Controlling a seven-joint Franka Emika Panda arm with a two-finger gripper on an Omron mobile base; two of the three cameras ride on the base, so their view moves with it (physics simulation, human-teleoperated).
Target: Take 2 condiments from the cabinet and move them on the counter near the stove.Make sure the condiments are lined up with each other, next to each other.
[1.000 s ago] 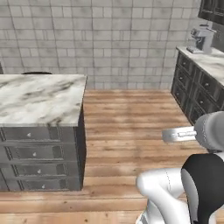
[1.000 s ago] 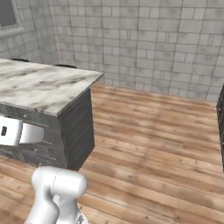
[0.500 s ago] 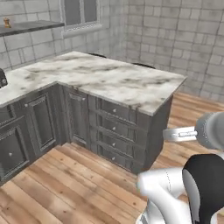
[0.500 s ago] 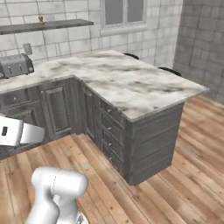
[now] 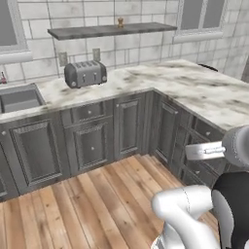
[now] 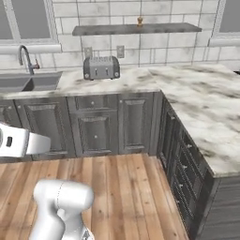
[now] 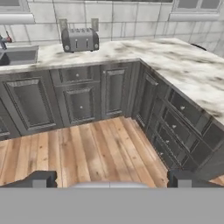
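Hand view gives me the gripper with its two dark fingertips spread wide apart, nothing between them, over wooden floor. From the left base view I see the brown shaker standing upright on the grey wall shelf, above the marble counter. A silver toaster sits on the counter below the shelf, a sink to its left. I can read no labels or writing anywhere.
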